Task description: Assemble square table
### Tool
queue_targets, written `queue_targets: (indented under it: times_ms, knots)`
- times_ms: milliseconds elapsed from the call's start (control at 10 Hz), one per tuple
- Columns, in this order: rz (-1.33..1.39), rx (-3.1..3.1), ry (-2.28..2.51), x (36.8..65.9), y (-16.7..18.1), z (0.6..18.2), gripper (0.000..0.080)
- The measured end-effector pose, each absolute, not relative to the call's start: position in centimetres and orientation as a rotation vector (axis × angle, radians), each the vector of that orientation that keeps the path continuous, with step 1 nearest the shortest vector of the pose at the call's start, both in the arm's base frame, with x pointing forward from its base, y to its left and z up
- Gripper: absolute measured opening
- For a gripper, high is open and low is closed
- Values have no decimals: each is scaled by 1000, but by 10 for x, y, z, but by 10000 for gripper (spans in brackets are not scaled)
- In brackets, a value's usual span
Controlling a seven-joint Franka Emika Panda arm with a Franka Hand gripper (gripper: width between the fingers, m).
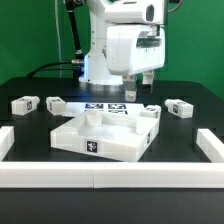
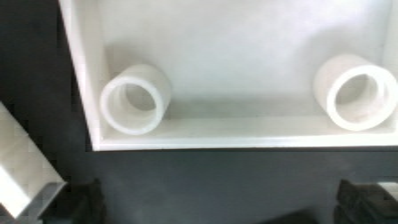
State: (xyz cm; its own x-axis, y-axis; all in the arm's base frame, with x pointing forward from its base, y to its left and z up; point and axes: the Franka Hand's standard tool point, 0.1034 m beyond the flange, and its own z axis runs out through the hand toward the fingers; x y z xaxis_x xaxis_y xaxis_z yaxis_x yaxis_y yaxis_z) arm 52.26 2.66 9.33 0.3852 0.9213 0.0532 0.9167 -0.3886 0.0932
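Here's the Panda arm, poised over the far side of the work area, and its gripper (image 1: 140, 90) is spread wide, though not fully, with nothing between the jaws. The wrist view backs that up: the two dark fingertips (image 2: 71, 200) stand well apart, and only black table shows between them.

The square table top (image 1: 105, 135) lies flat in the middle of the black table (image 1: 30, 80), open side up, with its raised rim all round. The gripper hangs above the bare table just outside its wall, clear of it. Looking straight down from the wrist, there are two round corner sockets (image 2: 137, 100) inside the tray, one at each end of the near wall.

On the front wall of the top sits a small black-and-white tag (image 1: 92, 147), a pattern, too small to read.

Now the legs. At the exterior view's left there is one leg block (image 1: 24, 103) and a second leg block (image 1: 55, 103) near it, both tagged. At the right, a third leg block (image 1: 150, 112) is just beside the top's far corner, and a fourth leg block (image 1: 180, 107) lies further out.

The marker board (image 1: 105, 107) lies behind the top, with its black tags showing. Long white border rails (image 1: 110, 178) frame the front and sides.
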Motion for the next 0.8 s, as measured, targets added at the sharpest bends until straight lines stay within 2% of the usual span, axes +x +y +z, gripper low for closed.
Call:
queue_targets:
  times_ms: [300, 700, 800]
  knots:
    - [143, 2549, 1748, 521, 26, 92, 650]
    - [36, 2559, 1802, 445, 11, 53, 650]
    - [28, 2551, 1825, 437, -3, 46, 650]
